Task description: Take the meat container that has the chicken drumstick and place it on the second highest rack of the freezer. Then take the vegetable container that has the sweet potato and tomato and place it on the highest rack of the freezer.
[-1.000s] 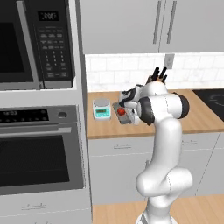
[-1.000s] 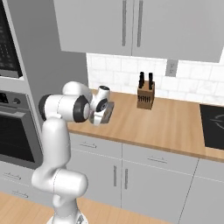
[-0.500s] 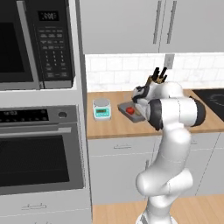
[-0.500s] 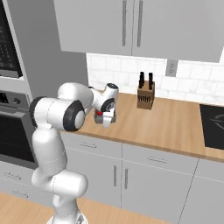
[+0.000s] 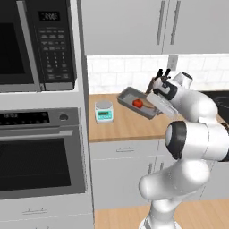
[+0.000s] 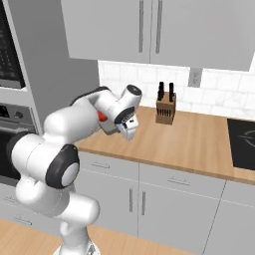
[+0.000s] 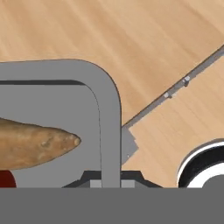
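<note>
Wooden counter (image 6: pixel 199 144), grey cabinets (image 5: pixel 134 27), perhaps tiled wall (image 6: pixel 219 94)

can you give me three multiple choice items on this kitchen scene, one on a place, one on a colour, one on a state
1. Where is the knife block?
A. on the counter by the backsplash
B. on the oven
C. on the floor

2. What colour is the tray the gripper holds?
A. blue
B. grey
C. yellow

3. How is the tray?
A. flat on the counter
B. lifted and tilted
C. upside down

Answers:
1 A, it stands on the counter against the tiles.
2 B, its rim is grey.
3 B, it hangs slanted above the counter, the tomato and sweet potato inside.
</note>
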